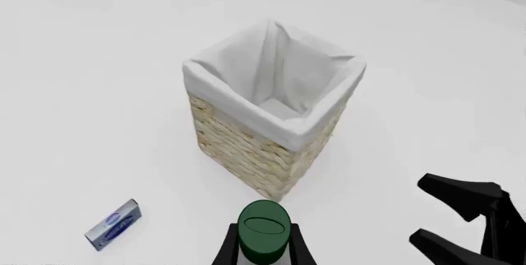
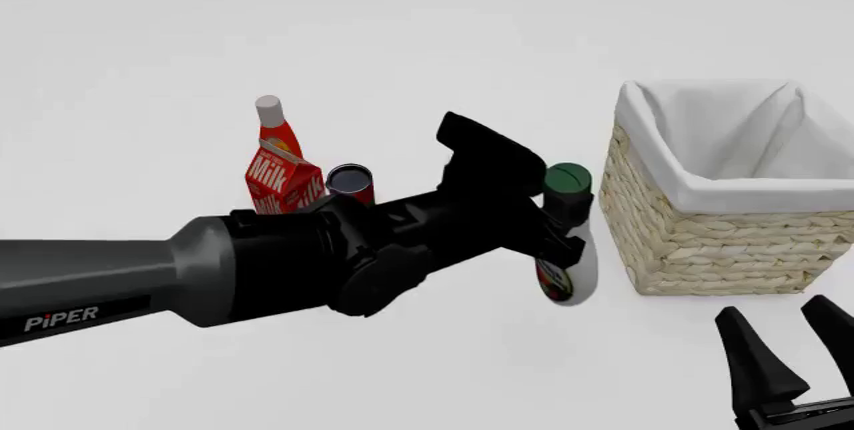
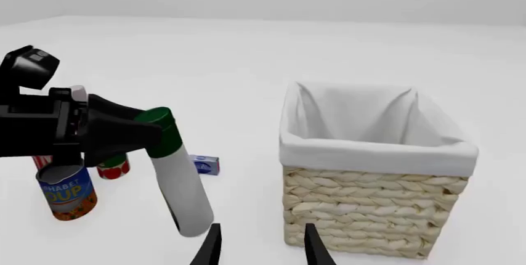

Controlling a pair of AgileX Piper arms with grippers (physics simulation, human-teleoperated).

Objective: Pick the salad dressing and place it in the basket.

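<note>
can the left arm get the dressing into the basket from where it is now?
Probably yes. The left gripper holds the salad dressing by its neck, lifted and tilted, beside the basket. Nothing lies between them, the basket's top is open, and the right gripper sits low, clear.

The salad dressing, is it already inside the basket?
No, the salad dressing hangs in the left gripper, outside the basket.

A milk carton [image 2: 283, 182], red bottle [image 2: 274, 125] and can [image 2: 351, 183] stand clustered together.
</note>
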